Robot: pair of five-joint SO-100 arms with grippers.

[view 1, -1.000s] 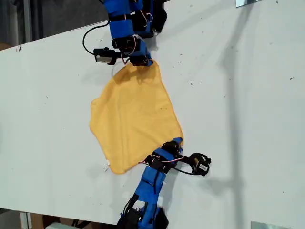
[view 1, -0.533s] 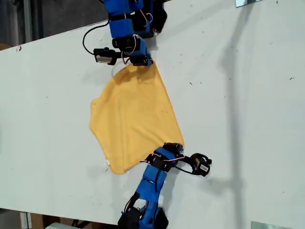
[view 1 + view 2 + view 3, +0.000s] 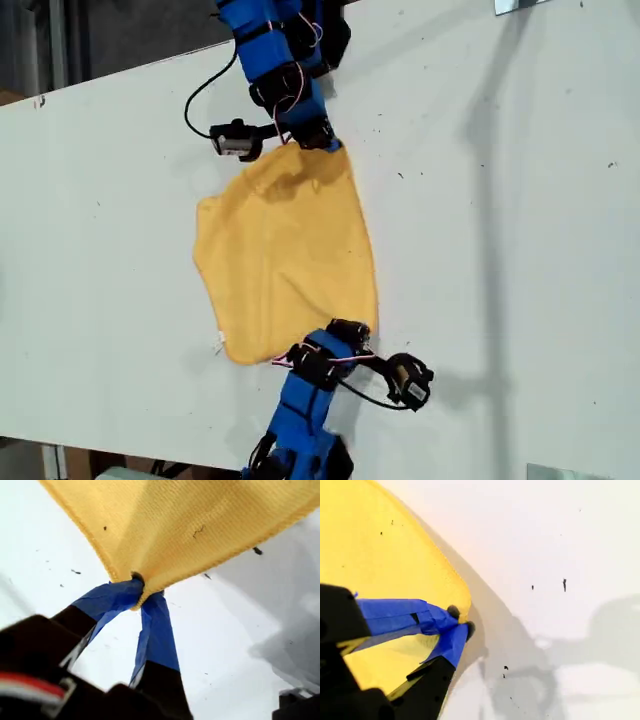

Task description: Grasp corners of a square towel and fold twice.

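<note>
Yellow towel (image 3: 285, 250) corners pinched in both pincers (image 3: 137, 592) (image 3: 457, 622); bare white table (image 3: 500, 250) around.

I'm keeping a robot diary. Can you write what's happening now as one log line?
towel: partly lifted off table | my first gripper: clamped on corner | my second gripper: clamped on corner | fold: not yet made

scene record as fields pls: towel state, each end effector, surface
cloth: yellow-orange square cloth towel, spread out, not yet folded
grip_1: my first end effector shut on a hemmed towel corner
grip_2: my second end effector shut on another hemmed corner
held_side: both held corners on the towel's exterior-view right edge, one arm at each end
marker: small white tag at a free corner
surface: white table
</note>
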